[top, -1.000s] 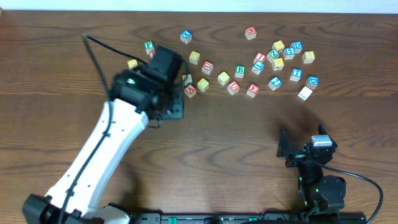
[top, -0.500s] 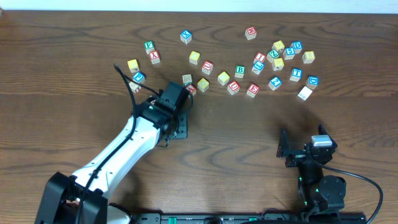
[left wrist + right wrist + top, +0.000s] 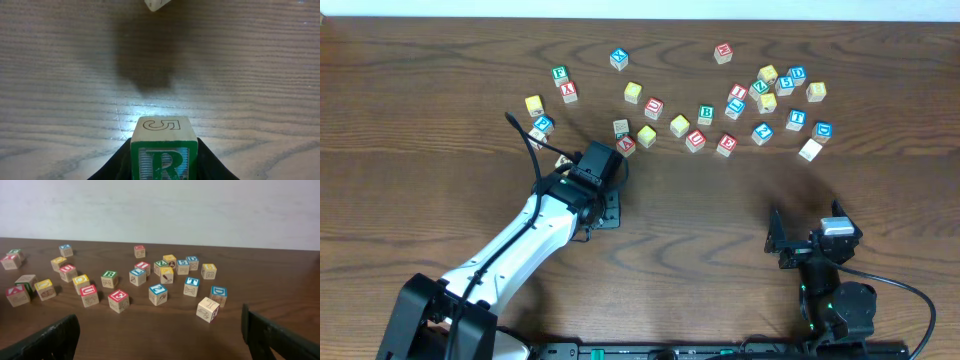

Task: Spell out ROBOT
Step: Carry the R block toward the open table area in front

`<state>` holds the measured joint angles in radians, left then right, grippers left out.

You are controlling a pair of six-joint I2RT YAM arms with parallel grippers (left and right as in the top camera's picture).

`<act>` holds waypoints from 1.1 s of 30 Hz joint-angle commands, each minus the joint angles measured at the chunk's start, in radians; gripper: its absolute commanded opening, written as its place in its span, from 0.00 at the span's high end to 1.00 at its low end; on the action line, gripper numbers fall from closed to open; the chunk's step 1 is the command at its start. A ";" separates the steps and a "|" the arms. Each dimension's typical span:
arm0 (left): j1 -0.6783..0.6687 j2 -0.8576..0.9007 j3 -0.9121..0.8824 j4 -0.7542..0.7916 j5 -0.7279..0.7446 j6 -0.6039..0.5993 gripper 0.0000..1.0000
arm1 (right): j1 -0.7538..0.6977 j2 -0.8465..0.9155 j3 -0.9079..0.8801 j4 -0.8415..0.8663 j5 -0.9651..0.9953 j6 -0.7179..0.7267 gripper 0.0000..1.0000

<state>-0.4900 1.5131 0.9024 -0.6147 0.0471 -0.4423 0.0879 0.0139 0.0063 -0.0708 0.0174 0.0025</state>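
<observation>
My left pincer (image 3: 164, 170) clamps the R block (image 3: 162, 132) over the table (image 3: 720, 220), six o'clock of the scattered blocks (image 3: 705, 115), I reckon to start the word; my right pincer (image 3: 162, 340) stands apart.

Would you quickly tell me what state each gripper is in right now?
Left gripper: closed on the green-framed R cube.
Right gripper: open, holding nothing.
</observation>
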 commanded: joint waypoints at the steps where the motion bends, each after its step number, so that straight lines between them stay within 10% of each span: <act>1: -0.001 0.018 -0.015 0.022 -0.006 0.029 0.91 | -0.006 -0.002 -0.001 -0.004 -0.005 -0.011 0.01; 33: -0.001 0.212 0.042 0.053 -0.005 0.054 0.85 | -0.006 -0.002 -0.001 -0.004 -0.005 -0.011 0.01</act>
<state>-0.4904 1.6981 0.9268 -0.5537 0.0463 -0.4061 0.0879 0.0139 0.0063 -0.0708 0.0174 0.0025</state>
